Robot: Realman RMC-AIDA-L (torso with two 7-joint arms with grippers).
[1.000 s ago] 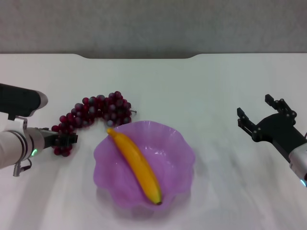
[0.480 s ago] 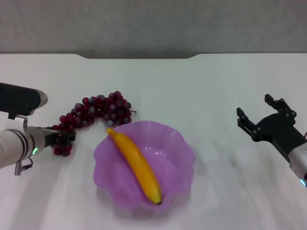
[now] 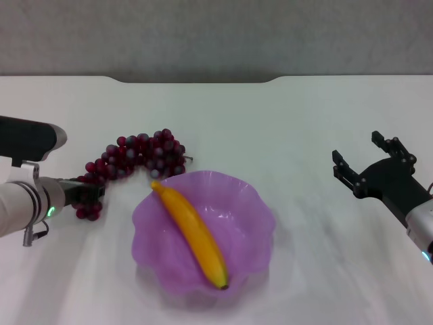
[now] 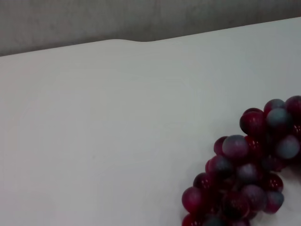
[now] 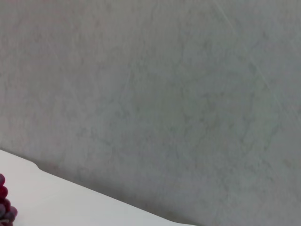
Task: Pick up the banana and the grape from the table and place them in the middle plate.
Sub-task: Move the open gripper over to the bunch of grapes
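Plain white tabletop [image 3: 284, 122] with a notched far edge, grey wall behind. Purple scalloped middle plate [image 3: 260, 217] sitting front and centre, at about 6 o'clock in the head view. Banana [image 3: 193, 233] already lying inside it, running diagonally from the rim at 11 o'clock down to the dark tip at 5 o'clock. Looks like the stem end is resting right on the rim.

Grape [image 3: 139, 157] bunch not in the plate, stretched out on the tabletop at roughly 10 o'clock from it, the fat end just beside the plate's rim near the banana's stem. Also visible in the left wrist view [image 4: 244, 179], resting on the white surface.

Left gripper [image 3: 86, 193] down low at the thin end of the bunch, out at 9 o'clock. Fingers still mostly open and closing, dark against the dark grapes, so can't tell whether anything is actually pinched.

Right gripper [image 3: 369, 162] off at 3 o'clock, well apart from the plate, fingers spread wide with nothing between them. Just hovering over bare tabletop.
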